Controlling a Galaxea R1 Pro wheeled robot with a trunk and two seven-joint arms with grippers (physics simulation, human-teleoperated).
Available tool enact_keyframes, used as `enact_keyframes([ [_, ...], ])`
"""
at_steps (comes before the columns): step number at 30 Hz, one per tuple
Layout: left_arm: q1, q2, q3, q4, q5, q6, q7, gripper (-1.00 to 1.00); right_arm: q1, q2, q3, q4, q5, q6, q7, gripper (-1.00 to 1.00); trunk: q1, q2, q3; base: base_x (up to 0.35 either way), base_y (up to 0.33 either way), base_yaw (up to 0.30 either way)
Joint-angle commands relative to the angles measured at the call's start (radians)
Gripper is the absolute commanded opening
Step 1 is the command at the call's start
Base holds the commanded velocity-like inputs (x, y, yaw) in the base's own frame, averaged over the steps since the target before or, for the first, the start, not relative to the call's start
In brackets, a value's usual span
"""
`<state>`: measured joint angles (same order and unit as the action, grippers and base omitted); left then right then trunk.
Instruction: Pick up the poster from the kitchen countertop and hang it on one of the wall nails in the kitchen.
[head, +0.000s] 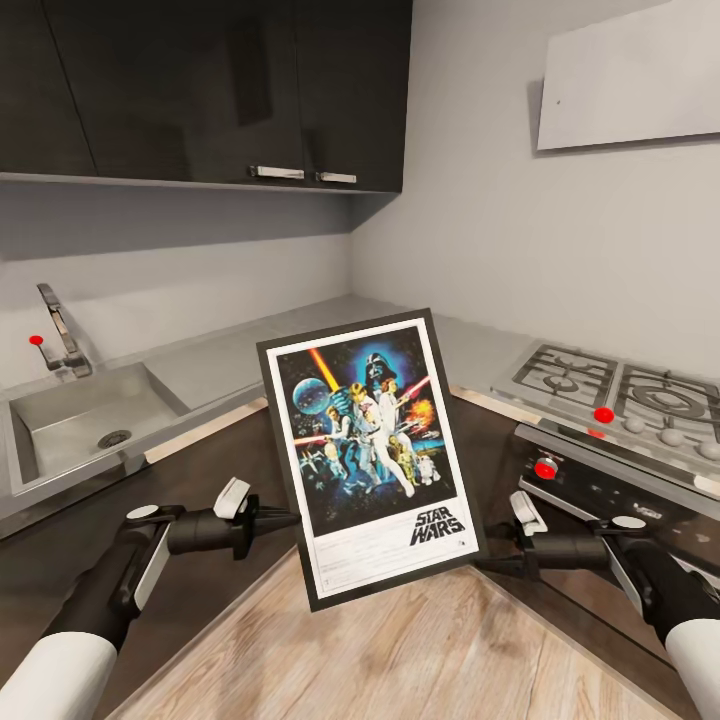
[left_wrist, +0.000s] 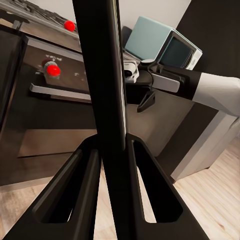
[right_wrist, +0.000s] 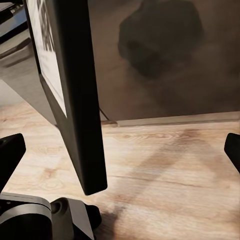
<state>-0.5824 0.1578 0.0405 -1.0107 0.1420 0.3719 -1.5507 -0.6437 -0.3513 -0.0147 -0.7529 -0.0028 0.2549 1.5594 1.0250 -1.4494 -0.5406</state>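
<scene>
1. Poster (head: 368, 455) is off the table (head: 300, 340), held upright in mid-air over the wood floor (head: 400, 650), in front of the corner cabinets, tilted a bit to one side. Artwork faces the head cam.
2. Left tool (head: 288, 517) is clamped on the poster's left frame edge; in the left wrist view both fingers (left_wrist: 87, 192) press the thin black frame between them. It looks like the only grip, so a single edge pinch carries the whole frame.
3. Right tool (head: 490, 562) sits just beside the lower right corner, spread wide; in the right wrist view the frame edge (right_wrist: 80, 100) hangs between the fingertips (right_wrist: 10, 155) w/o touching either. Not holding anything.
4. Risk: frame pivots in the left pinch. Grip is low on one edge, most of the poster is above it, so a quick arm or base move could swing or slip it out and drop it to the floor.
5. Risk: stove (head: 610, 400) w/ red knobs (head: 546, 468) is near on the right; turning toward a wall could knock the frame on it or on the table edge.
6. Risk: right tool bumps the corner if it closes off-centre, twisting the poster in the left grip.
7. No wall nail is visible, so the hang target still needs finding.
</scene>
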Motion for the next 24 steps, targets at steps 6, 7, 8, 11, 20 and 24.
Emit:
enact_keyframes([
  [6, -0.001, 0.000, 0.001, 0.000, 0.001, 0.007, -0.002, -1.00, -0.001, 0.000, -0.001, 0.000, -0.001, 0.011, 0.004, 1.00, 0.000, -0.001, -0.001, 0.000, 0.000, 0.000],
  [7, -0.001, 0.000, 0.001, 0.000, 0.001, 0.007, -0.002, -1.00, -0.001, 0.000, -0.001, 0.000, -0.001, 0.011, 0.004, 1.00, 0.000, -0.001, -0.001, 0.000, 0.000, 0.000],
  [8, -0.001, 0.000, 0.001, 0.001, 0.001, 0.007, -0.002, -1.00, -0.001, 0.000, -0.001, 0.000, -0.001, 0.011, 0.004, -1.00, 0.000, -0.001, -0.001, 0.000, 0.000, 0.000],
  [11, -0.001, 0.000, 0.001, 0.001, 0.001, 0.007, -0.002, -1.00, -0.001, 0.000, -0.001, 0.000, -0.002, 0.011, 0.004, -1.00, 0.000, -0.001, -0.001, 0.000, 0.000, 0.000],
  [20, -0.001, 0.000, 0.001, 0.001, 0.001, 0.007, -0.002, -1.00, -0.001, 0.000, -0.001, 0.001, -0.002, 0.012, 0.004, -1.00, 0.000, -0.001, -0.001, 0.000, 0.000, 0.000],
  [24, -0.001, 0.000, 0.001, 0.001, 0.001, 0.007, -0.002, -1.00, -0.001, 0.000, -0.001, 0.000, -0.002, 0.011, 0.004, -1.00, 0.000, -0.001, -0.001, 0.000, 0.000, 0.000],
])
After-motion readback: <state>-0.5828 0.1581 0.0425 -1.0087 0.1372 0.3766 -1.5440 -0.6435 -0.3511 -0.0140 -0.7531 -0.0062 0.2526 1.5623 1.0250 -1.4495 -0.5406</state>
